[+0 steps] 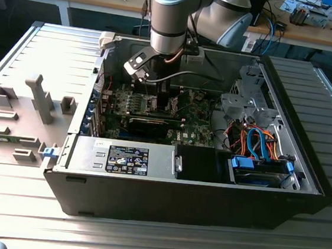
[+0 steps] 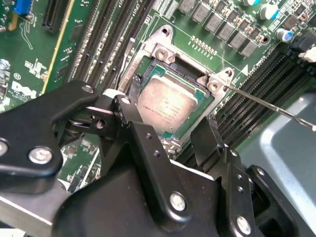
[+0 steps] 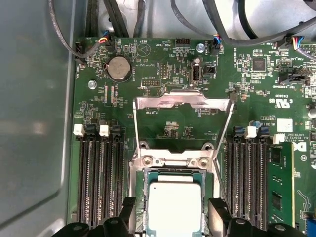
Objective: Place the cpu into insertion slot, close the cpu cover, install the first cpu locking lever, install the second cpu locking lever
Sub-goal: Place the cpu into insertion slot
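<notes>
The cpu (image 3: 175, 205) lies flat inside the insertion slot (image 3: 139, 190), its silvery top also plain in the second wrist view (image 2: 165, 106) within the slot's rim (image 2: 148, 49). My gripper (image 3: 172, 206) (image 2: 173, 116) hovers just over it, open, with one black finger (image 3: 126, 211) on each side of the slot and not gripping the chip. The cpu cover (image 3: 182, 101) stands swung back from its hinge, away from the slot. A thin metal locking lever (image 2: 266, 103) sticks out free beside the slot. In the exterior view the arm (image 1: 168, 18) reaches down into the computer case over the green motherboard (image 1: 197, 113).
Rows of black memory slots (image 3: 96, 177) (image 3: 247, 177) flank the socket. Cables (image 3: 197, 24) run past the board's far edge. The case holds a power supply (image 1: 127, 158) and a drive bay with blue and orange cables (image 1: 258, 149). A grey board with upright holders lies at the exterior view's left.
</notes>
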Controlling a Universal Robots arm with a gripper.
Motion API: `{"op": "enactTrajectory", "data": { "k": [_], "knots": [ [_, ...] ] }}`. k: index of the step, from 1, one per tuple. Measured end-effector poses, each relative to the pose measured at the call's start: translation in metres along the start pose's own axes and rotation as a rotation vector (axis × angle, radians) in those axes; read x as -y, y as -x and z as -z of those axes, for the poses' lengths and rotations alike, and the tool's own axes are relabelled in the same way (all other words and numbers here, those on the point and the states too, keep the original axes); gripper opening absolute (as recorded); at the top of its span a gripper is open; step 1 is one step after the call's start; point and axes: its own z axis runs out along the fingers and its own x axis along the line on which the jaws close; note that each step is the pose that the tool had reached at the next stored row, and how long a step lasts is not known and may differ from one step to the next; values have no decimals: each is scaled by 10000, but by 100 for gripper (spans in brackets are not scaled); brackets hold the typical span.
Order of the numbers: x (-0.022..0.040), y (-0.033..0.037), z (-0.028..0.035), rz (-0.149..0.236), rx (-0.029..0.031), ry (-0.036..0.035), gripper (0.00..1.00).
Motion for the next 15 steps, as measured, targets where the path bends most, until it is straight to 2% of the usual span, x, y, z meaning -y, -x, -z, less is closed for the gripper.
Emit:
{"op": "enactTrajectory", "data": {
  "k": [2,6,9,12,13,15],
  "knots": [
    [-1,0,-12,5,1,-7,68],
    [-5,0,54,61,-3,-6,68],
    [-6,-1,55,248,-14,-1,66],
    [-17,-1,56,676,-32,0,47],
    [-19,0,62,763,-33,0,35],
    [-21,0,79,815,-38,2,23]
  ]
}}
